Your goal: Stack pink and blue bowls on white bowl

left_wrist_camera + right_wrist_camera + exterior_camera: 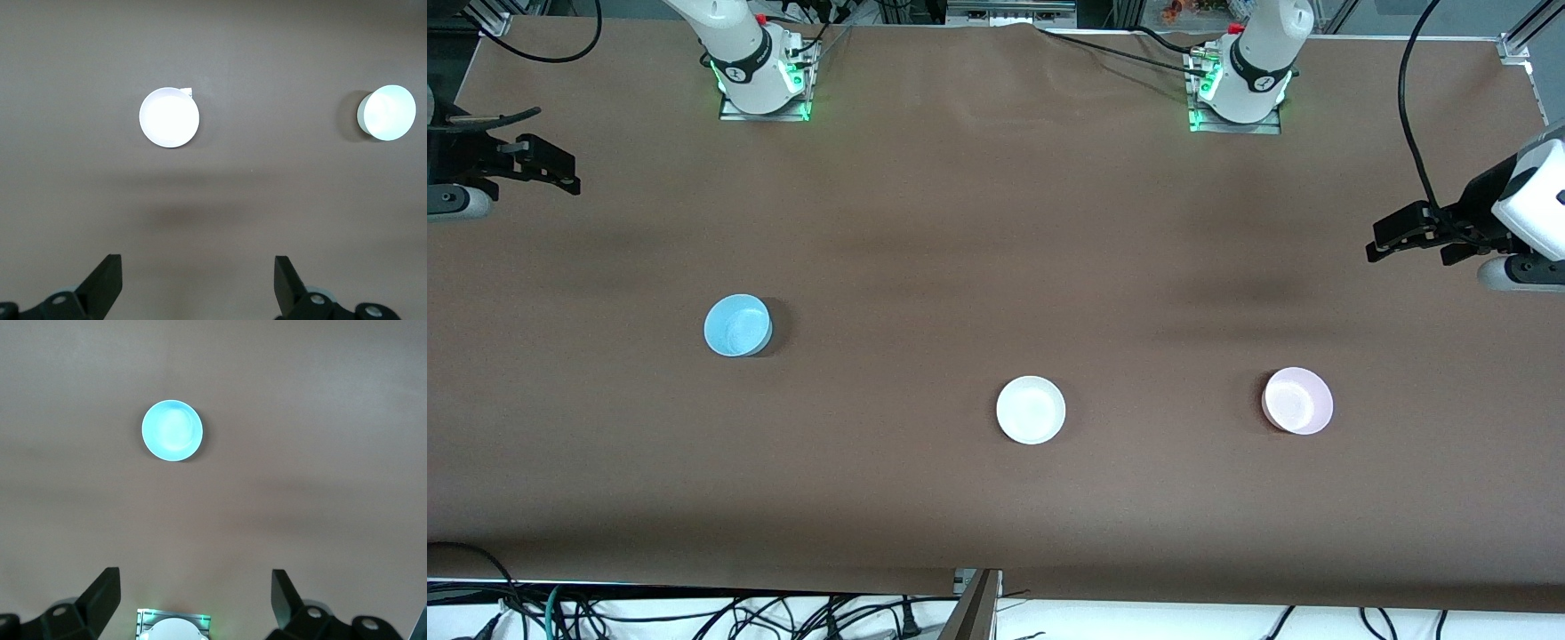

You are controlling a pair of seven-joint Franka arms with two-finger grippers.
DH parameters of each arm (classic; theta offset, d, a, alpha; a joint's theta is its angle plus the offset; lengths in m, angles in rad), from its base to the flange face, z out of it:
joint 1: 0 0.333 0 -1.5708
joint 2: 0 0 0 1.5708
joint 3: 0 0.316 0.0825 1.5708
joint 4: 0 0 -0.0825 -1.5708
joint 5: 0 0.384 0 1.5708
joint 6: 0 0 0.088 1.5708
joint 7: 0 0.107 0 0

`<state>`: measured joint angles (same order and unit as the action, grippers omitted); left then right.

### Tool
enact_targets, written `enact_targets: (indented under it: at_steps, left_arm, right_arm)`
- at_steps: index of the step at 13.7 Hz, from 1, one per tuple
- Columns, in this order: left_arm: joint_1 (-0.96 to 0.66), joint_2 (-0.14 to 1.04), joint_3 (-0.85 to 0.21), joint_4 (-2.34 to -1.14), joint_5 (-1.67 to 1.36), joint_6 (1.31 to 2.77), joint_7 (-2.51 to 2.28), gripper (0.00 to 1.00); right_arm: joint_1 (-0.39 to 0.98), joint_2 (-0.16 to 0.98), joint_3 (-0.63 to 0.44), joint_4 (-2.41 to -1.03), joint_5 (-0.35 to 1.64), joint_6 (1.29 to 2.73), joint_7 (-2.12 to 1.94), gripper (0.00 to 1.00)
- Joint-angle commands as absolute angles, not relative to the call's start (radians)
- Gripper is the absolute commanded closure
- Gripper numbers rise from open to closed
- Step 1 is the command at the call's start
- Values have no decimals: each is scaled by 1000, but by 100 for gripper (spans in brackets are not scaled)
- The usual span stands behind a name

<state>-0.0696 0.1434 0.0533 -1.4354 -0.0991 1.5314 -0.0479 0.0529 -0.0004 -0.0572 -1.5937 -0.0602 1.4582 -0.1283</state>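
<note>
Three bowls stand apart on the brown table. The blue bowl (737, 325) (172, 430) is toward the right arm's end. Mid-table and nearest the front camera sits the white bowl (1031, 410) (389, 112). The pink bowl (1298, 401) lies toward the left arm's end and looks washed out in the left wrist view (169, 117). My left gripper (1383, 244) (197, 267) hangs open and empty, high at its end of the table. My right gripper (551, 147) (193, 583) is also open and empty, high at the other end.
The right arm's base (765, 80) (173, 630) and the left arm's base (1236, 89) stand at the table edge farthest from the front camera. Cables (694, 613) lie below the near edge. A black cable (1409, 116) hangs by the left arm.
</note>
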Motion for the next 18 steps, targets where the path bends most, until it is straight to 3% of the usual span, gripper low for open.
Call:
enact_targets:
  at_steps: [1,18]
  left_arm:
    - [-67,147,52,-1419,-83,1531,-43,0]
    - [-66,147,54,-1419,-84,1531,-40,0]
  right_arm:
    - [41,9,-49,-1565,-57,1436,-118,0]
    - [41,23,-51,-1565,-57,1436,-118,0]
